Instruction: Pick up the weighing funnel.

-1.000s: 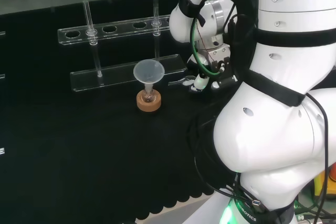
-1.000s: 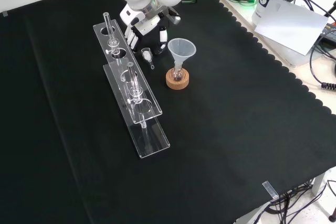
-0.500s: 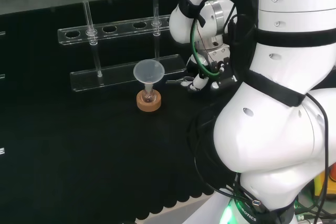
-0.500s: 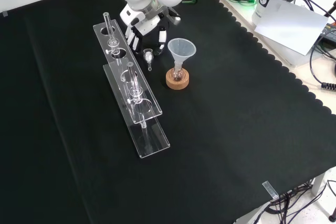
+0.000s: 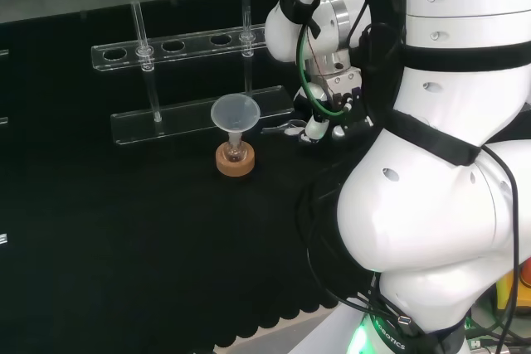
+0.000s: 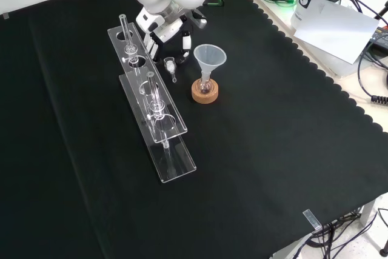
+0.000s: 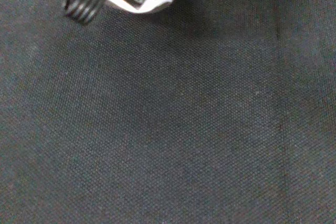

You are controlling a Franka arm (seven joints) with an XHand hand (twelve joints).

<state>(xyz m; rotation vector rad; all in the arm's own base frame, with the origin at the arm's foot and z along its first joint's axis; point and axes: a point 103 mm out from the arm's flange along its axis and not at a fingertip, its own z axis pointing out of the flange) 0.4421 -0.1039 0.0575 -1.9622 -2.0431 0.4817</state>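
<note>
When viewed from the front, nearest on the worktop (image 6: 273, 150): clear tube rack (image 6: 167, 121), tubes upright. Just behind, to the right, funnel (image 6: 210, 56) mouth up in its flask (image 6: 205, 85) on the cork ring (image 6: 204, 94). Farther back and left, weighing funnel (image 6: 170, 63) just before the robot hand (image 6: 165, 28). Gripped or lying free? Cannot tell from here.

Robot hand (image 5: 318, 128) seemingly holds the weighing funnel (image 5: 284, 128).

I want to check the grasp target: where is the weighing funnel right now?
In the front view the weighing funnel is just below the hand, between the clear tube rack and the funnel.
</note>
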